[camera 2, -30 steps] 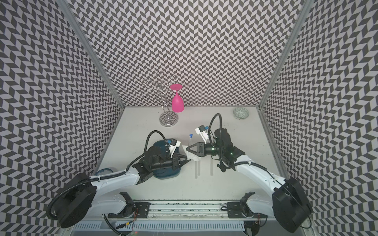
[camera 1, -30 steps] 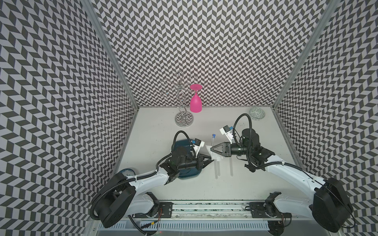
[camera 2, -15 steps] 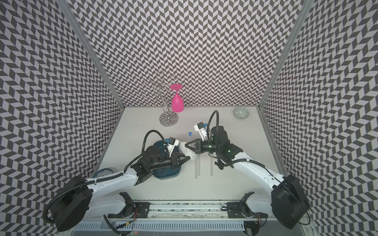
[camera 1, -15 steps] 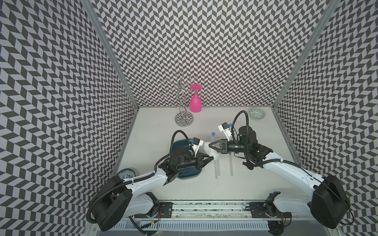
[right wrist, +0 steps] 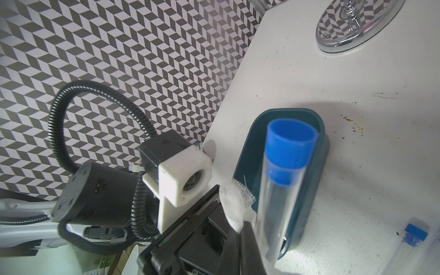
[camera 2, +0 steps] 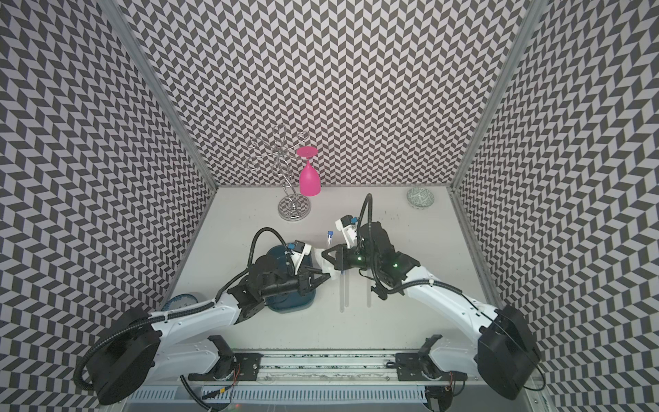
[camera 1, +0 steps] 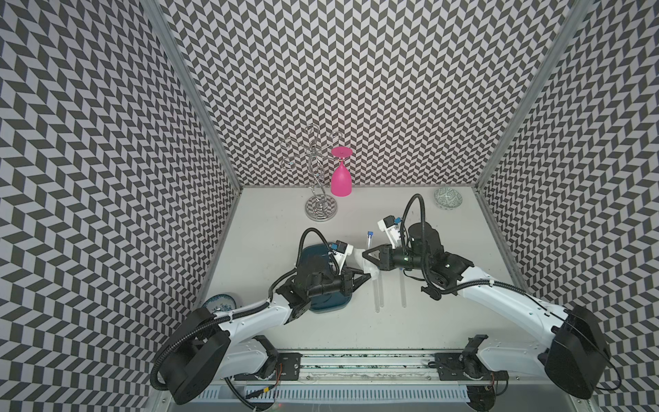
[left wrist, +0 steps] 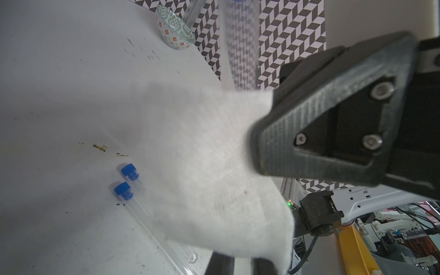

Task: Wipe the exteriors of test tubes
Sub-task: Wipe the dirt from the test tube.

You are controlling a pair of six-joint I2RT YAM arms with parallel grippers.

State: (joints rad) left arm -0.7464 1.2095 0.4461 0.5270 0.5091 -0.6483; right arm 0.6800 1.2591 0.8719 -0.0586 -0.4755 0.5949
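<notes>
My left gripper (camera 1: 366, 254) (camera 2: 323, 254) is shut on a clear test tube (right wrist: 281, 195), held upright with its blue cap (camera 1: 370, 235) at the top. My right gripper (camera 1: 368, 277) (camera 2: 326, 276) is shut on a white tissue (left wrist: 209, 152) (camera 1: 368, 268), which is pressed against the held tube's lower part. Three more test tubes (camera 1: 378, 295) (camera 2: 368, 289) lie side by side on the table below the grippers. Two of their blue caps (left wrist: 126, 181) show in the left wrist view. The teal tray (camera 1: 330, 307) (right wrist: 320, 135) lies under my left arm.
A chrome glass rack (camera 1: 320, 208) with an upturned pink glass (camera 1: 340, 180) stands at the back. A patterned bowl (camera 1: 448, 198) sits in the back right corner, and a blue-and-white bowl (camera 1: 221, 302) sits by the left wall. Patterned walls enclose three sides.
My right gripper has moved a little to the left with the tissue, closer to the left gripper and the tube. The left arm has barely shifted.
</notes>
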